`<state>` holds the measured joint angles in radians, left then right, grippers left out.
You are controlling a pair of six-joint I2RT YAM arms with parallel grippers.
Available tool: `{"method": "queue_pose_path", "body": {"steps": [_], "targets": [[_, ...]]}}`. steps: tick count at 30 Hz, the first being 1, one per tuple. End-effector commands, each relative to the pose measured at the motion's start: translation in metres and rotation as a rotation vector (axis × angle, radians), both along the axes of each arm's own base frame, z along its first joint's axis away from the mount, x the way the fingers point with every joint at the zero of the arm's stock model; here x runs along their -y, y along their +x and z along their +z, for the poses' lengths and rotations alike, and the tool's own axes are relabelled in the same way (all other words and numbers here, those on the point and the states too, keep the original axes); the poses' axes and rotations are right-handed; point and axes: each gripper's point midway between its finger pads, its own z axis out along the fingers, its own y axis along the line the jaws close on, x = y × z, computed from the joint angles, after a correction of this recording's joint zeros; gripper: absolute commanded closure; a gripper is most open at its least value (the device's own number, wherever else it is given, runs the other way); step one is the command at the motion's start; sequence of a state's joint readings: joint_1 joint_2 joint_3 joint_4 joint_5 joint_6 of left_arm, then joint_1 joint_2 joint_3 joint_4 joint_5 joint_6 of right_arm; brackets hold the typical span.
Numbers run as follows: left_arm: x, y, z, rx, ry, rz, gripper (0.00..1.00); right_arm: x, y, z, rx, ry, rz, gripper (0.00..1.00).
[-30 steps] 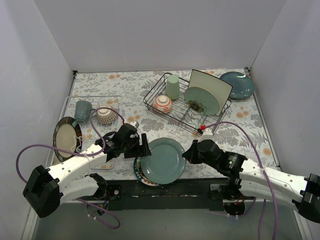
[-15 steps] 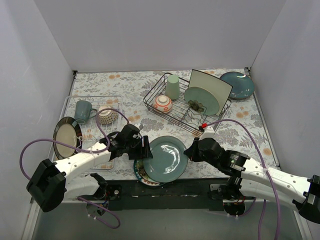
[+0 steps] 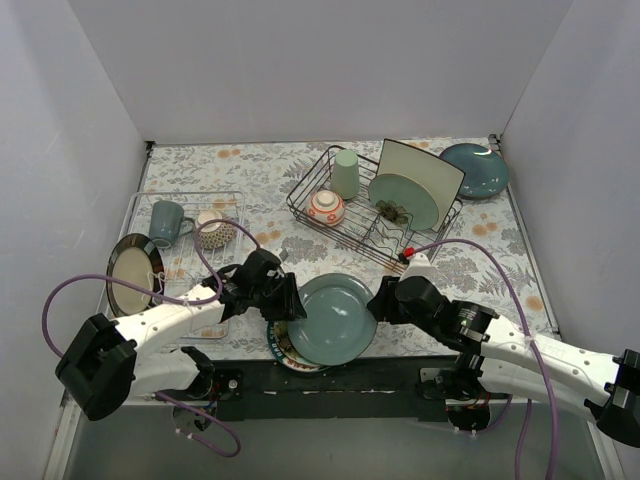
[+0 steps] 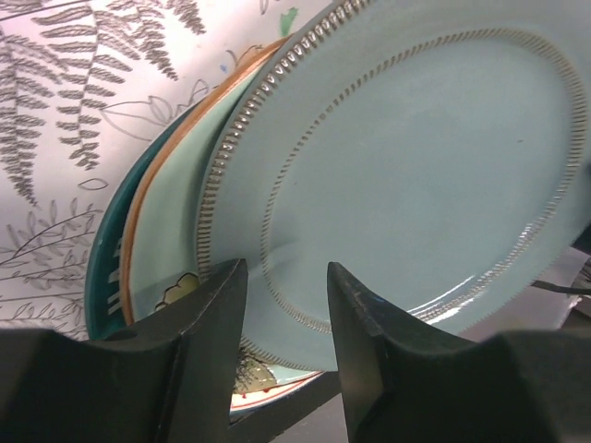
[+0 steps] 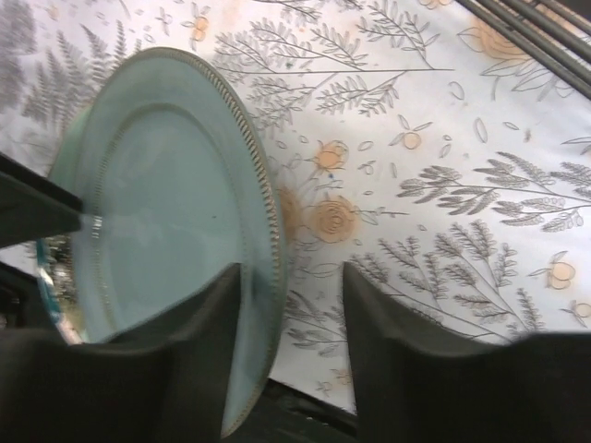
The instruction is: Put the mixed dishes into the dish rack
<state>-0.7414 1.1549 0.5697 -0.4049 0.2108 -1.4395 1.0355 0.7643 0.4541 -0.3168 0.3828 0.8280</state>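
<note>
A round light green plate stands tilted at the near edge of the table, between the 2 arms. Its lower side is over a short stack of plates.

The left hand meets it from the left with both fingers over its face, inside the outer rim. Whether those fingers press the plate or are only over it, I cannot tell. The right hand is at the opposite rim and has released. Its jaws are spread, 1 finger over the plate's face and the other clear of the rim, with table showing in the gap.

The dish rack sits well apart, toward the far side of the table. It holds a pale green cup, a red-orange patterned bowl and a white square plate standing on edge, with a second green plate leaning in front of it. A dark teal plate lies on the table just beyond the rack's right end. At the left, a pale wire tray holds a mug and a speckled bowl.
</note>
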Motion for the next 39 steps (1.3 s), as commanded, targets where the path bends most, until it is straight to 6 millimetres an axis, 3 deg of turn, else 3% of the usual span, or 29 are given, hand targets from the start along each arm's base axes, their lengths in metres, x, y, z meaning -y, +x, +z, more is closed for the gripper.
{"method": "queue_pose_path", "body": {"steps": [1, 3, 8, 15, 23, 25, 28, 37, 39], "targets": [[-0.015, -0.013, -0.027, -0.063, 0.083, 0.011, 0.61, 0.016, 0.001, -0.014, 0.006, -0.084, -0.015, 0.38], [-0.015, -0.013, -0.028, -0.067, 0.084, 0.011, 0.62, 0.012, 0.000, -0.014, 0.011, -0.071, 0.005, 0.28], [-0.015, -0.015, -0.030, -0.073, 0.082, 0.012, 0.64, 0.004, -0.006, -0.021, 0.004, -0.043, 0.061, 0.19], [-0.015, -0.018, -0.034, -0.087, 0.086, 0.010, 0.66, -0.018, -0.017, -0.029, -0.024, 0.032, 0.164, 0.18], [-0.014, -0.020, -0.036, -0.094, 0.080, 0.004, 0.70, -0.040, -0.023, -0.018, 0.009, 0.171, 0.235, 0.19], [-0.013, -0.021, -0.036, -0.097, 0.079, -0.001, 0.71, -0.042, -0.026, -0.023, -0.005, 0.180, 0.251, 0.19], [-0.013, -0.021, -0.037, -0.098, 0.080, -0.002, 0.71, -0.044, -0.030, -0.031, -0.038, 0.172, 0.259, 0.21], [-0.010, -0.020, -0.032, -0.081, 0.063, -0.012, 0.73, -0.032, -0.031, -0.054, -0.126, 0.092, 0.190, 0.51], [-0.009, -0.020, -0.030, -0.074, 0.055, -0.012, 0.73, -0.028, -0.026, -0.052, -0.112, 0.077, 0.159, 0.61]]}}
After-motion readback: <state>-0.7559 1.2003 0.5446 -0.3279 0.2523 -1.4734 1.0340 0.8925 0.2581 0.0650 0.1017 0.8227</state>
